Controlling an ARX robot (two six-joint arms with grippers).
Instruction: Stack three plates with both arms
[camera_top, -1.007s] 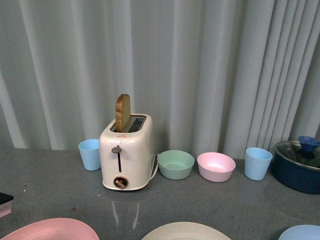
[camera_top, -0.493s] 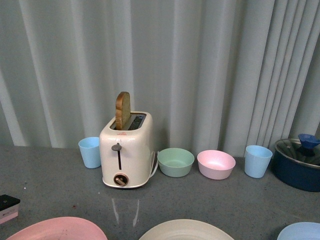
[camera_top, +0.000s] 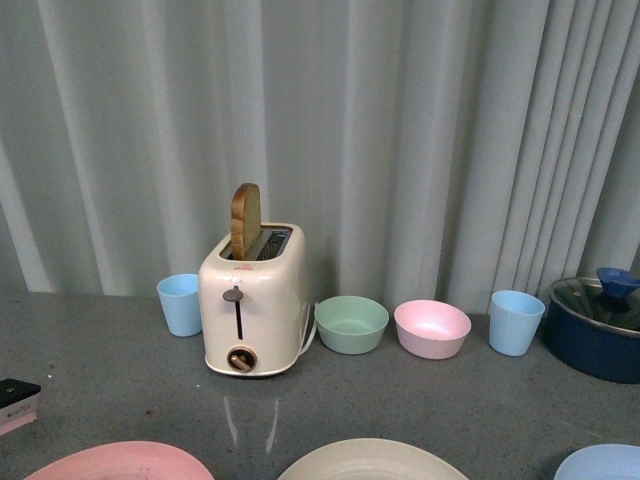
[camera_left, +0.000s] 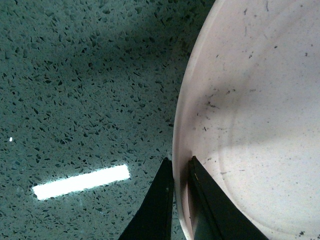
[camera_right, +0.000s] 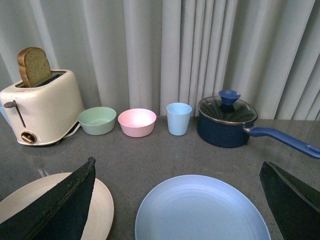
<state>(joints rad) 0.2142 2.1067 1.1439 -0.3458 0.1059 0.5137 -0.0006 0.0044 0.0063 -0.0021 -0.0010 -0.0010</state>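
Pink plate (camera_top: 120, 462) sat lower left in front view, cream plate (camera_top: 370, 460) lower centre, light blue plate (camera_top: 600, 462) lower right, all apart on grey counter (camera_top: 450, 400). Left gripper (camera_left: 179, 164) pinched pink plate's rim, one finger each side. Right gripper (camera_right: 177, 162) hung above light blue plate, fingers spread wide. Toaster (camera_top: 252, 300) stood mid-frame.

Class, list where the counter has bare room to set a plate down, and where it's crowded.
Bare: the counter strip between the toaster, green bowl, pink bowl behind and the pink plate, cream plate, blue plate in front. Crowded: that back row, through to the pot.
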